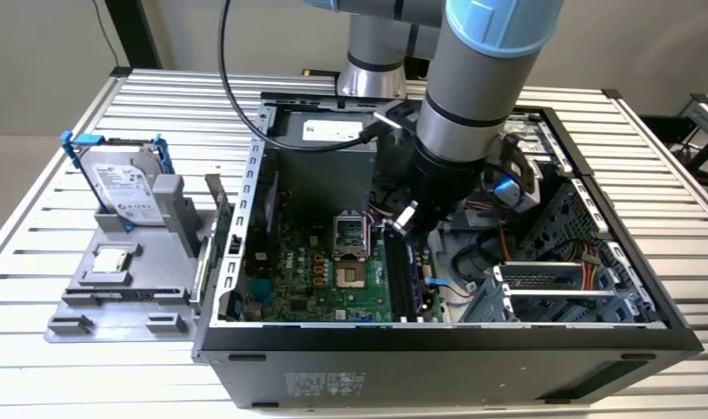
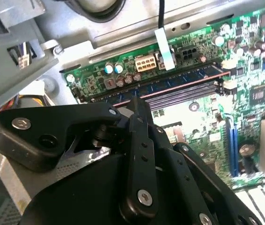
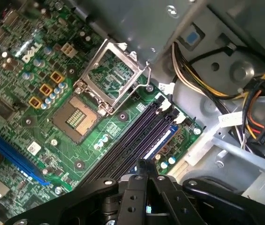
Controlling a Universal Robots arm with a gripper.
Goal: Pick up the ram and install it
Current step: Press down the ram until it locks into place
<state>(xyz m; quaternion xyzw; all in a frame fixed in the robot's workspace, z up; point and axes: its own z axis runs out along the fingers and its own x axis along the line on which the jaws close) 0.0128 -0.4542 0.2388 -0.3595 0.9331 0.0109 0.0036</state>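
Gripper (image 3: 144,176) jaws together, above ram (image 2: 170,86) seated in motherboard (image 3: 52,93) slot

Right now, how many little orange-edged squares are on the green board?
3 orange-edged squares, seen in the first wrist view in a slanted row beside the open processor socket: one end, the middle, the other end. More could be hidden elsewhere on the green board.

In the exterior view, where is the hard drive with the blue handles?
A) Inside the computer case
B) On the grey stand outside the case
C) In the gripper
B: the hard drive stands upright on the grey stand, at the exterior view's left of the open computer case.
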